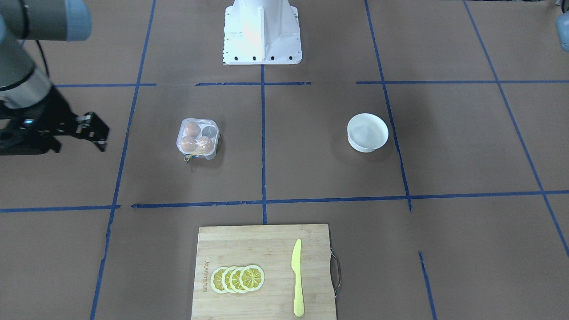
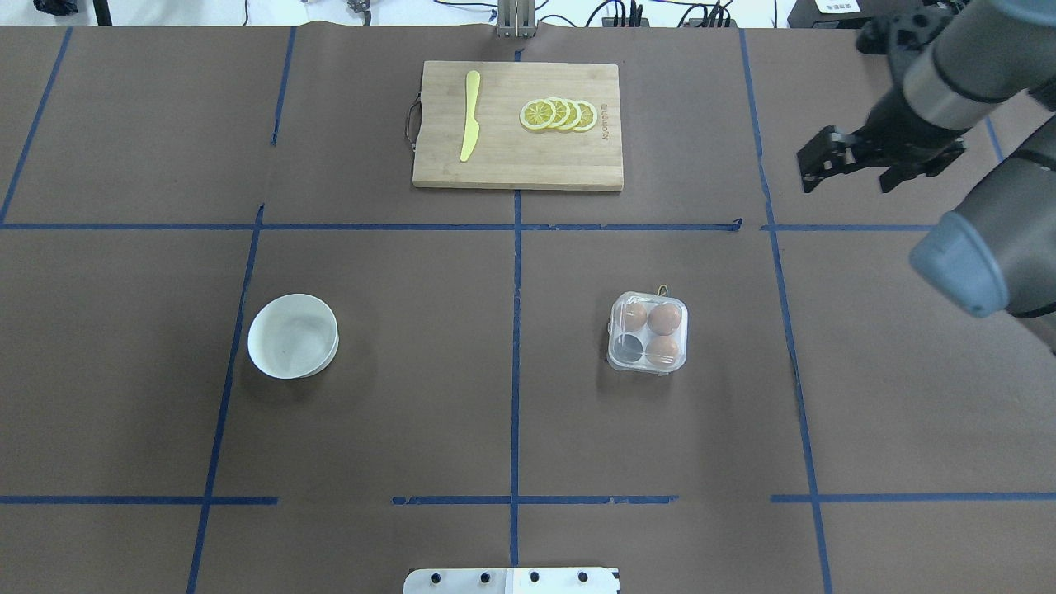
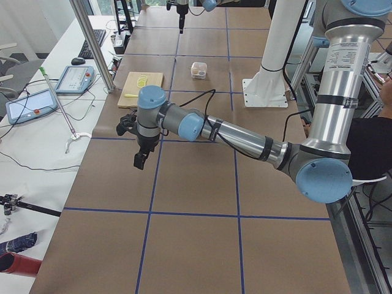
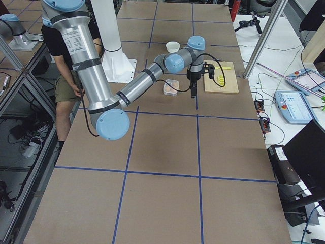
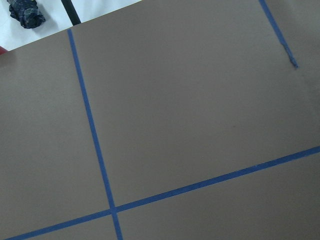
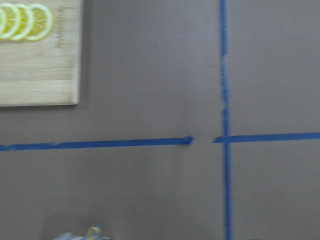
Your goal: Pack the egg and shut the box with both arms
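The clear box [image 2: 648, 332] stands right of the table's centre line, but left of it in the front view [image 1: 198, 138]. Its lid looks down over the wells. Three orange-brown eggs fill three cells, one of them the egg [image 2: 664, 318]; the fourth cell is empty. My right gripper [image 2: 850, 181] is open and empty, hovering far to the box's right, near the far tape line; it also shows in the front view [image 1: 104, 133]. My left gripper [image 3: 139, 160] shows only in the left side view, over bare table far from the box, and I cannot tell if it is open.
An empty white bowl [image 2: 293, 336] sits on the left half. A wooden cutting board [image 2: 518, 165] at the far edge carries lemon slices [image 2: 559, 115] and a yellow knife [image 2: 470, 124]. The white pedestal [image 1: 262, 31] stands at the robot's side.
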Controlling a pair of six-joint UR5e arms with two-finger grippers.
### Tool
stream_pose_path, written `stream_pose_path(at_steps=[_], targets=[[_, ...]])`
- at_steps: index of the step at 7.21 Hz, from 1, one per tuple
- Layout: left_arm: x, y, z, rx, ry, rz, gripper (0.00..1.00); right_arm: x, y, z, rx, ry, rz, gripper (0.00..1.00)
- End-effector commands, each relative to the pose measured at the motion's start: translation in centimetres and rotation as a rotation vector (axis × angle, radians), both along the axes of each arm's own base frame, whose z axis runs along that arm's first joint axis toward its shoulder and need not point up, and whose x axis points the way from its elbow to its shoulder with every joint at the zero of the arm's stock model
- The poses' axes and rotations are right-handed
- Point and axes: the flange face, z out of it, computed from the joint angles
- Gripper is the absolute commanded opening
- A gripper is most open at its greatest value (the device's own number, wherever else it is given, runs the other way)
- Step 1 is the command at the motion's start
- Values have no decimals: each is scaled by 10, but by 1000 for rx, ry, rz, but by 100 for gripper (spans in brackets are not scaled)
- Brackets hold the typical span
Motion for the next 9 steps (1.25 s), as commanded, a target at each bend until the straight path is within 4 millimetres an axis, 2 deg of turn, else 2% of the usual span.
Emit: stream_pose_path(at_steps=[1, 2, 3, 4, 6, 7, 9], targets=[[-15, 19, 70, -100, 11, 31, 100, 136, 19, 120, -40, 10, -35, 100], [-17, 33, 87, -130, 11, 31, 100, 177, 35, 155, -82, 4, 3, 100], [-19, 50, 105, -162, 8, 30, 100, 207, 50, 190, -85, -25, -20, 100], [-21, 53, 104, -165, 8, 23, 100, 222, 55, 217, -63, -26, -69, 100], [-29, 56, 112, -178, 8, 9, 100, 226, 58, 231, -89, -18, -62, 100], [-30, 60, 116, -186, 9, 7, 100, 227, 61, 262, -150, -11, -60, 100], [-30, 62, 116, -185, 9, 8, 100, 240, 64, 294, -206, -20, -31, 100]])
